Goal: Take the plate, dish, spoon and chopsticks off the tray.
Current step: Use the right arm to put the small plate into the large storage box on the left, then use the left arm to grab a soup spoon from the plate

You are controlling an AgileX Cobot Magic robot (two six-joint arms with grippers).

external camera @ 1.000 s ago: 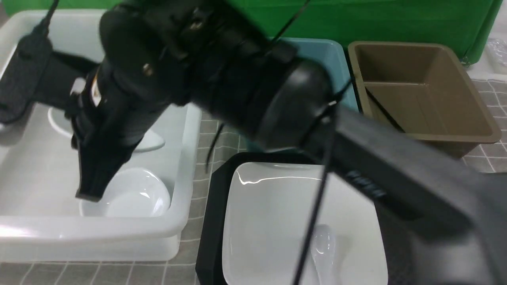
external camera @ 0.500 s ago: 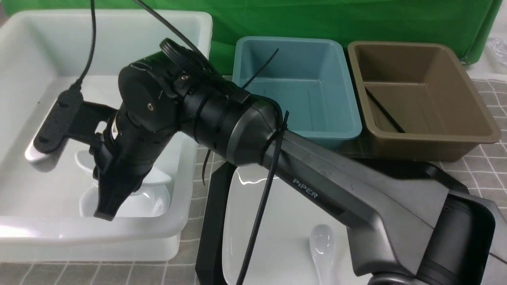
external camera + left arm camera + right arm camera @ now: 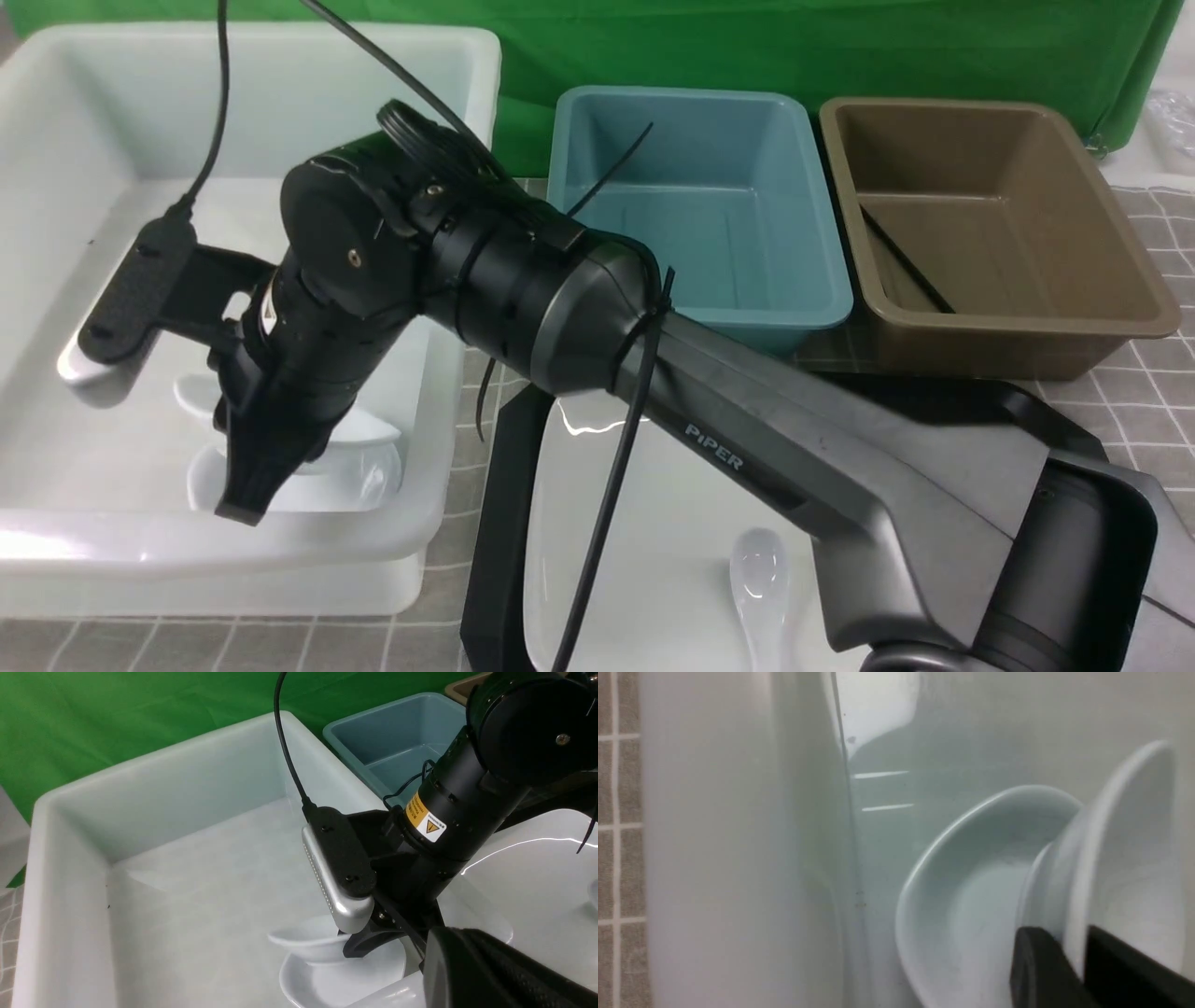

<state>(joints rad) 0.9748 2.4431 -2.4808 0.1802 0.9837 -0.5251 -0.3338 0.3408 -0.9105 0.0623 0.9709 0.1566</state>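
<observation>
White glazed dish (image 3: 1125,858), tilted on edge over a second small dish (image 3: 971,896) at the near right of the white bin (image 3: 280,112), left of the tray (image 3: 499,523); likely stiff, slick, chippable, best taken at the thin rim, where the right hand (image 3: 245,499) pinches it, jaws narrow. Plate (image 3: 653,523) and spoon (image 3: 761,579) sit on the tray; grey checked desk (image 3: 1148,392), green backdrop (image 3: 840,47) far behind.

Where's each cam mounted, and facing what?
Front: between the arms, facing forward-down at tray, white bin; right arm crosses it.
Left wrist: on the left arm, facing white bin; left fingers in foreground, right arm beyond.
Right wrist: inside the bin, close on tilted dish; right fingers either side of its rim.
Shared: all see the bin.
</observation>
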